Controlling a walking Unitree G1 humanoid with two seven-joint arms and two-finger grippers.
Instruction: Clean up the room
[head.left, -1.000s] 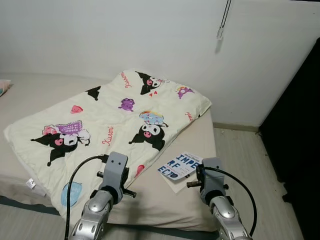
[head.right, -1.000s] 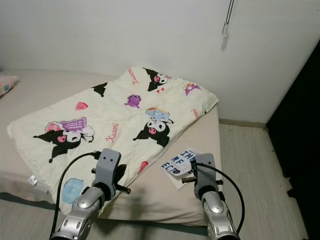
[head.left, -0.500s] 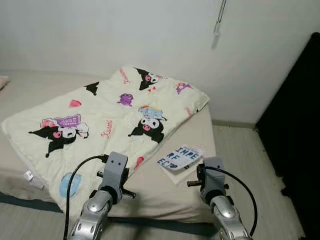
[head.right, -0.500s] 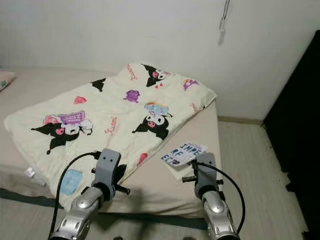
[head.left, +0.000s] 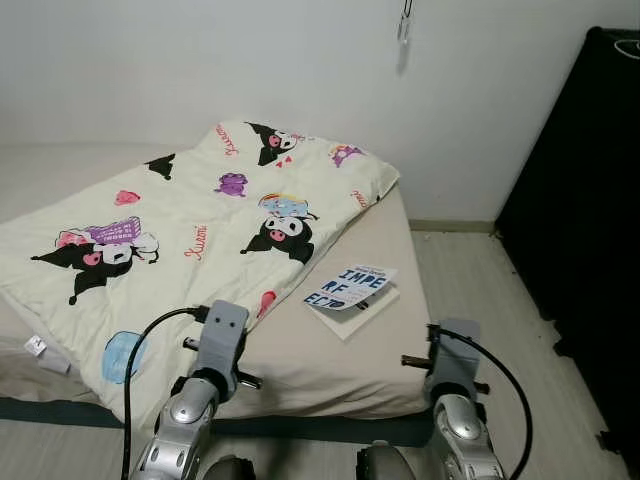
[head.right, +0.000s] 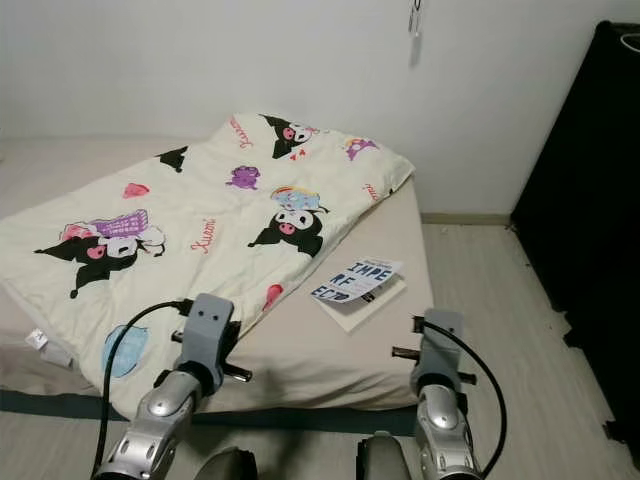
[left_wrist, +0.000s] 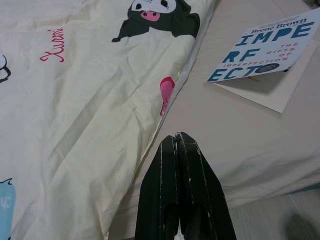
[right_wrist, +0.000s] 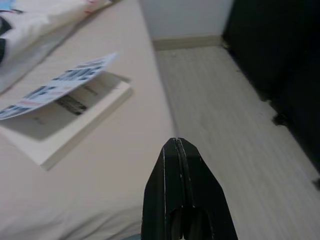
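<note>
A: Where's the book (head.left: 351, 290)?
B: On the bed (head.left: 330, 365), near its right edge, cover lifted, just beside the cartoon blanket (head.left: 180, 230).
A: Hands?
B: Left hand (left_wrist: 178, 145) & right hand (right_wrist: 176, 150) both pressed together, empty, low in front of the mattress.

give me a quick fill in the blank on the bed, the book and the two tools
The book lies on the bare mattress beside the ______ edge of the cartoon-print quilt.
The book's front cover is lifted, so the book lies partly ______.
The fingers of the left tool and the right tool are both ______.

Missing words: right; open; shut
</note>
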